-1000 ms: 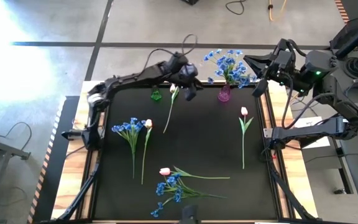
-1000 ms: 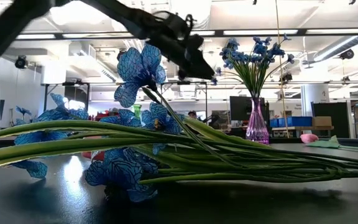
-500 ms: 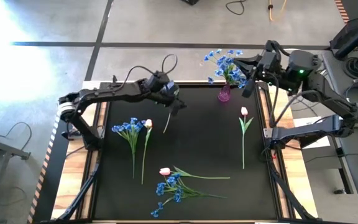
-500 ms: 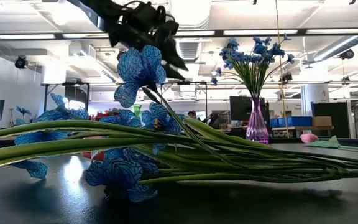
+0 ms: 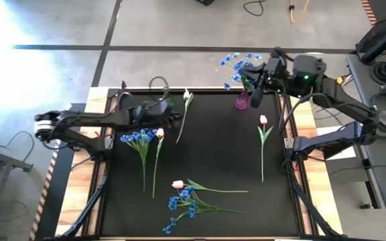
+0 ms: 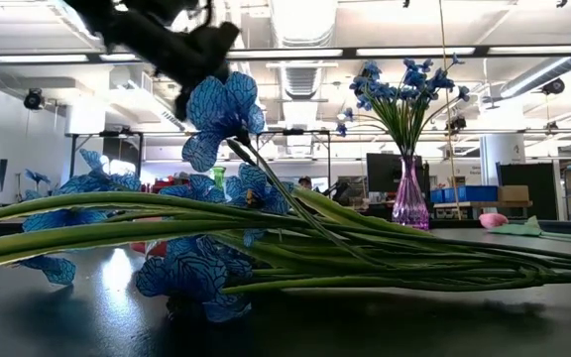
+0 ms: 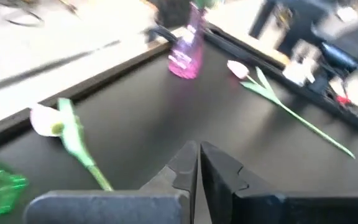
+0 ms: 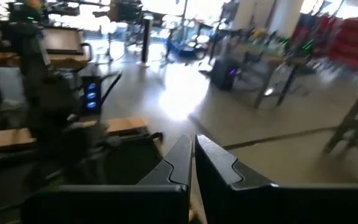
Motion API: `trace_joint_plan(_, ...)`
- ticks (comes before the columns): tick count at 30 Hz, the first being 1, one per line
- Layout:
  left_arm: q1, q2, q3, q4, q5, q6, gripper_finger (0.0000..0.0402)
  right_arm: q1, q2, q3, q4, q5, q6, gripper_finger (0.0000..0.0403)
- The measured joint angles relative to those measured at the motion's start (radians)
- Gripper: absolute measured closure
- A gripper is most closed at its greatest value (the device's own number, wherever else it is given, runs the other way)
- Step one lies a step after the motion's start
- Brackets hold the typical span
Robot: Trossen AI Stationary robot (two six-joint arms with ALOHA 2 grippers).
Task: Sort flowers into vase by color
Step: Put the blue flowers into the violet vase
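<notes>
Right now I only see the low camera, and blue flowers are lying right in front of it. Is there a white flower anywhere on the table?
Observer: Yes. A white tulip lies loose near the far edge of the black mat, not in any vase.
Operator: Is the left claw holding it?
Observer: No. The left claw is shut on nothing, and the tulip lies beside it.
Operator: Where's the other claw?
Observer: The right claw is shut too, right by the purple vase.
</notes>
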Motion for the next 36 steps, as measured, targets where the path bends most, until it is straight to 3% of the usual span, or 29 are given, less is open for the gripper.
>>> trace_joint_plan(9,0.011,-0.287,-0.261,0.126,-0.158,-0.122,0.0401,0.109,0.072,0.0,-0.145,-0.008,0.206,0.039)
trace_joint_plan(11,0.035,-0.326,-0.295,0.115,-0.117,-0.134,0.0401,0.15,0.099,0.0,-0.18,0.034,0.258,0.039)
trace_joint_plan(17,0.136,-0.394,-0.313,0.056,0.138,-0.064,0.0401,0.298,0.205,0.0,-0.262,0.127,0.393,0.039)
trace_joint_plan(22,0.137,-0.467,-0.307,0.043,0.157,0.087,0.0401,0.435,0.301,0.0,-0.298,0.126,0.533,0.0371)
trace_joint_plan(28,0.139,-0.55,-0.306,-0.066,0.159,0.097,0.0402,0.585,0.414,0.0,-0.325,0.126,0.756,0.0316)
trace_joint_plan(36,0.139,-0.624,-0.311,-0.125,0.159,0.119,0.0402,0.75,0.601,0.0,-0.337,0.043,0.889,0.0243)
